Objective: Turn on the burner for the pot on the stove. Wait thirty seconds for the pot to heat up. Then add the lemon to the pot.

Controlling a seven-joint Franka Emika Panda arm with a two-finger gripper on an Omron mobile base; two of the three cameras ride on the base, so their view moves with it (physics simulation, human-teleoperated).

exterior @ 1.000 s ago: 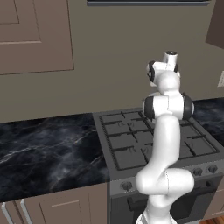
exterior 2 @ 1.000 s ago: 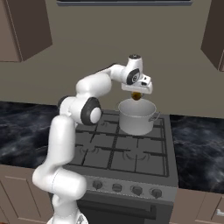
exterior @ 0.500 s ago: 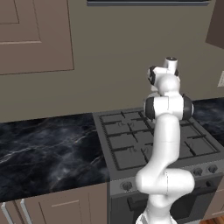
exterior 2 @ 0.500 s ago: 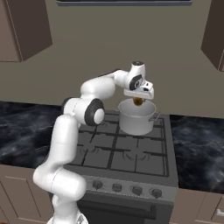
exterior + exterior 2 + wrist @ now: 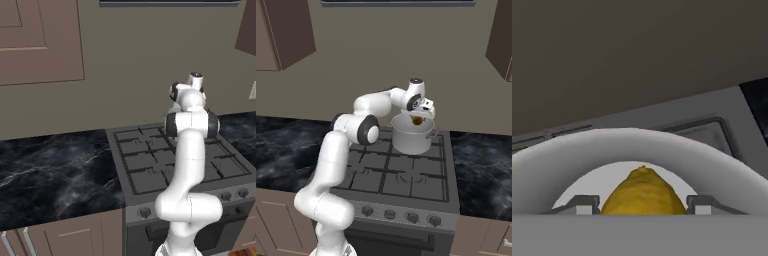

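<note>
The silver pot [image 5: 412, 138] stands on the back right burner of the dark stove [image 5: 401, 177]. My gripper [image 5: 417, 120] hangs just over the pot's mouth, shut on the yellow-orange lemon [image 5: 416, 120]. Through the hand view the lemon [image 5: 643, 194] sits between the two fingertips [image 5: 583, 204], with the pot's rim [image 5: 632, 142] curving around it below. In the left base view the arm hides the pot, and the stove [image 5: 165, 165] shows around it. The burner under the pot is hidden.
Black marble counter runs on both sides of the stove [image 5: 286, 150] [image 5: 481, 165]. A row of round knobs [image 5: 401, 216] lines the stove front. Wall cabinets [image 5: 40, 40] hang above, and the back wall stands close behind the pot.
My gripper has carried the lemon down and slightly right, from above the pot to its mouth. The pot and base have not moved.
</note>
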